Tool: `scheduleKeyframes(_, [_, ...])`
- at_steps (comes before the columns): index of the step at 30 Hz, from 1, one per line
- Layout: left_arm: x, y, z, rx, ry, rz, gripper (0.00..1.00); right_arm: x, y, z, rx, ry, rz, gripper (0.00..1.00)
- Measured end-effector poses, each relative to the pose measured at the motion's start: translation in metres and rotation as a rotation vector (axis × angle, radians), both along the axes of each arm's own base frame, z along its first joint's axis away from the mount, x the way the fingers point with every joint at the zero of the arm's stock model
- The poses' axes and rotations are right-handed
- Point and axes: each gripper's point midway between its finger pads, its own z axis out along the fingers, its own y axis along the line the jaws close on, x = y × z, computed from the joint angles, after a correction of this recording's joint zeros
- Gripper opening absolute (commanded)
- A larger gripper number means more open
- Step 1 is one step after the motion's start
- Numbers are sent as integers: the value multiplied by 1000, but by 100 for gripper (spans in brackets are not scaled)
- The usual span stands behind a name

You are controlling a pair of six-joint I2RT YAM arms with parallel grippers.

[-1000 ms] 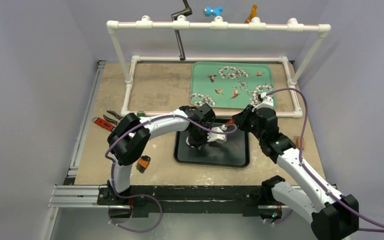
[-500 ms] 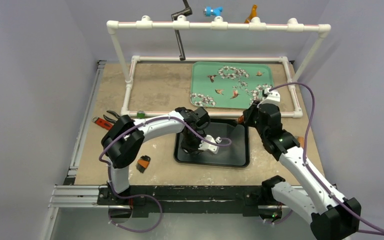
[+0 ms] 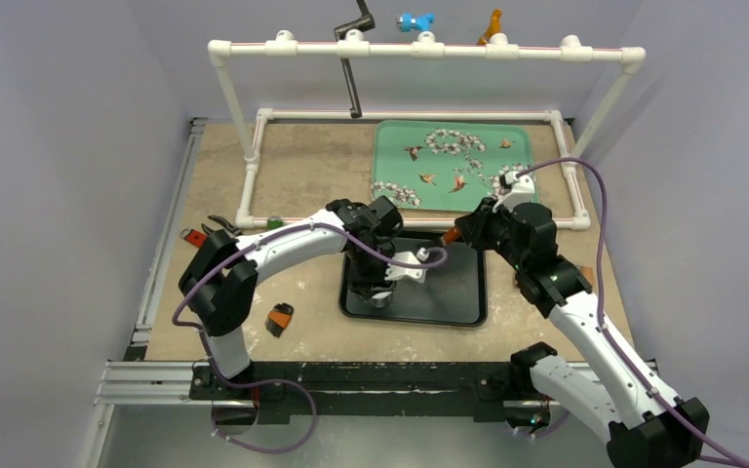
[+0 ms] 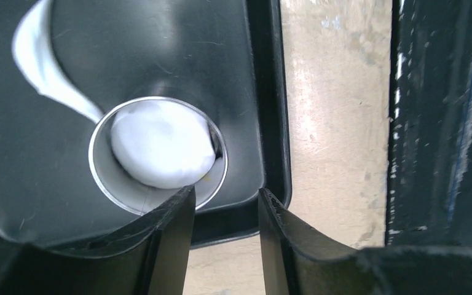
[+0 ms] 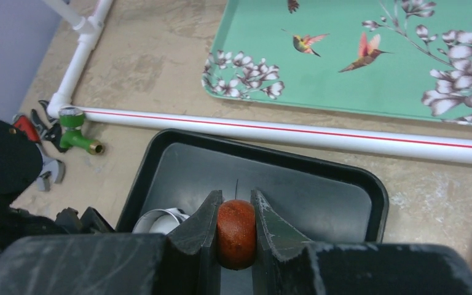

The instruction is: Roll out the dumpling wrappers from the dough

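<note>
Left wrist view showed me one dumpling wrapper [image 4: 161, 150], a white round disc. It lay on the floor of the black tray [image 4: 270, 92], inside the metal ring cutter [image 4: 96, 178] and near a corner of the tray. The disc did not fill the ring completely and looked a little domed, so I judged it cut but perhaps not thin enough. A curved white scrap [image 4: 34, 58] lay on the same floor and reached up to the ring.

The left gripper [image 4: 224, 227] hung over the near rim of the ring with its jaws apart and nothing between them. The right gripper [image 5: 235, 206] was clenched on a reddish-brown wooden knob [image 5: 236, 236], held over the black tray. I took the knob for the end of a scraper's handle.

The green tray [image 5: 356, 92], printed with birds and flowers, carried no disc that I could see. In my judgement the task was at an early or middle stage. One wrapper was cut but not lifted out of the ring, and more rolling was probably left.
</note>
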Motion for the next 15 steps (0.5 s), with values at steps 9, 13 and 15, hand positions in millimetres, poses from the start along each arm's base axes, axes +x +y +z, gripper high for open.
scheduleKeyframes(9, [70,17,28,-69,2,594,51,-2,33,7,77,-31,167,0])
scheduleKeyframes(13, [68,25,9,-19,42,706,51,1,44,-1,89,-11,212,0])
scheduleKeyframes(15, [67,20,3,-8,48,722,50,3,49,-6,88,2,226,0])
